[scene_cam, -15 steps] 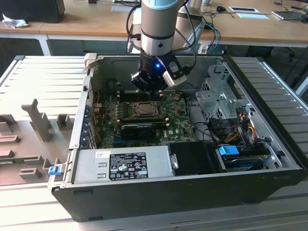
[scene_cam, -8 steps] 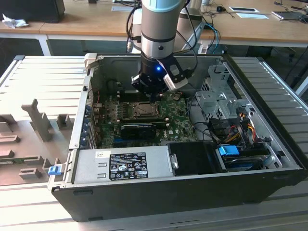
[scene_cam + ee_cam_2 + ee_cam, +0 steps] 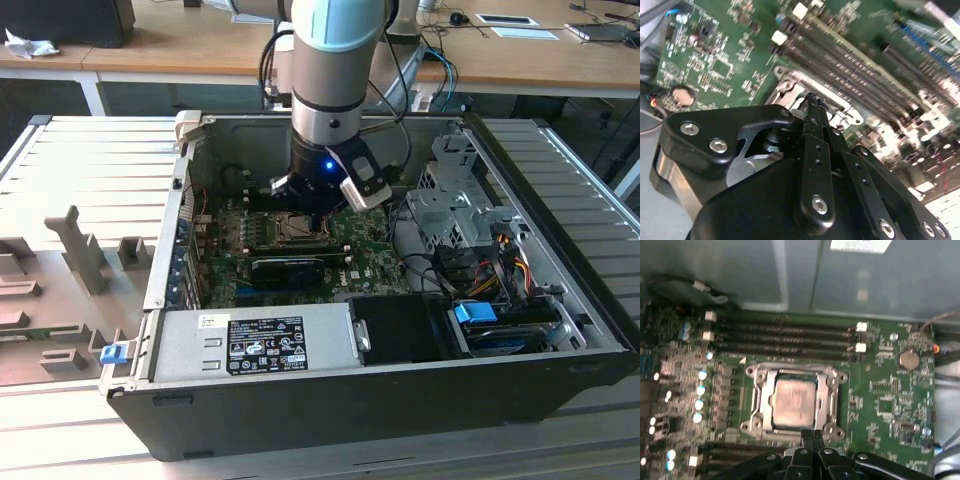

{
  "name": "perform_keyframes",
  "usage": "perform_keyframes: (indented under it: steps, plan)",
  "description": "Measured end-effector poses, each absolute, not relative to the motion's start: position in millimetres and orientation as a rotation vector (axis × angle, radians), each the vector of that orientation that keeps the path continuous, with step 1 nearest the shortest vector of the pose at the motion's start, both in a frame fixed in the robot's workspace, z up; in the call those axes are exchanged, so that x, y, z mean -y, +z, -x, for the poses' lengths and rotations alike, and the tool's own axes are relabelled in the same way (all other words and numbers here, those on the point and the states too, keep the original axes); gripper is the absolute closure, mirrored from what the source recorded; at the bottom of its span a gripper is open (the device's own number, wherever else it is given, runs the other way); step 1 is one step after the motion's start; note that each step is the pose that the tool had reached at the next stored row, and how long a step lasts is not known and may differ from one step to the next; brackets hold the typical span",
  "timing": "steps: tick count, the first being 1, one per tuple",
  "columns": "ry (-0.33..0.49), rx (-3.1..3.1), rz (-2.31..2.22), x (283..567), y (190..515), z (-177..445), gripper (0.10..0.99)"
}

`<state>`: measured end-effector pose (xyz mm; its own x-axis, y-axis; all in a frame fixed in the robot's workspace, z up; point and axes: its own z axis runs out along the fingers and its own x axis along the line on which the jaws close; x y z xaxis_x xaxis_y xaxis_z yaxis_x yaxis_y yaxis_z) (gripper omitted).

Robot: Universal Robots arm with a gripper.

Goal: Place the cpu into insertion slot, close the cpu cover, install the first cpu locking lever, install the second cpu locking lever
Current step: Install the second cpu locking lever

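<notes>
The cpu [image 3: 795, 400], a pale silvery-tan square, lies in the insertion slot [image 3: 751, 374] on the green motherboard. The cpu cover [image 3: 827, 390], a silvery frame with a square window, lies flat around the chip. In the first wrist view my black gripper [image 3: 812, 434] is at the socket's near edge with its fingers pressed together and nothing visible between them. In the second wrist view the gripper [image 3: 812, 100] has its tip just over the socket's metal frame [image 3: 790, 82]. In the exterior view the gripper [image 3: 318, 218] reaches down into the open computer case right above the socket [image 3: 288, 230].
Long memory slots [image 3: 785, 337] run beside the socket, with a coin battery [image 3: 909, 360] nearby. A black expansion card [image 3: 290, 268], the grey power supply [image 3: 255, 345], a metal drive cage [image 3: 450, 195] and loose cables [image 3: 500, 262] crowd the case around the board.
</notes>
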<state>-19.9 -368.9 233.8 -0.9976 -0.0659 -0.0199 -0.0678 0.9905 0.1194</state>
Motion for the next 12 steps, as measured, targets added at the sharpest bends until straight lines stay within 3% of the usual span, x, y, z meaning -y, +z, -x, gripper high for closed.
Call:
perform_keyframes:
  steps: [12]
  plan:
    - [0.203, -3.117, 0.125, 379.0, 218.9, 57.3, 0.980]
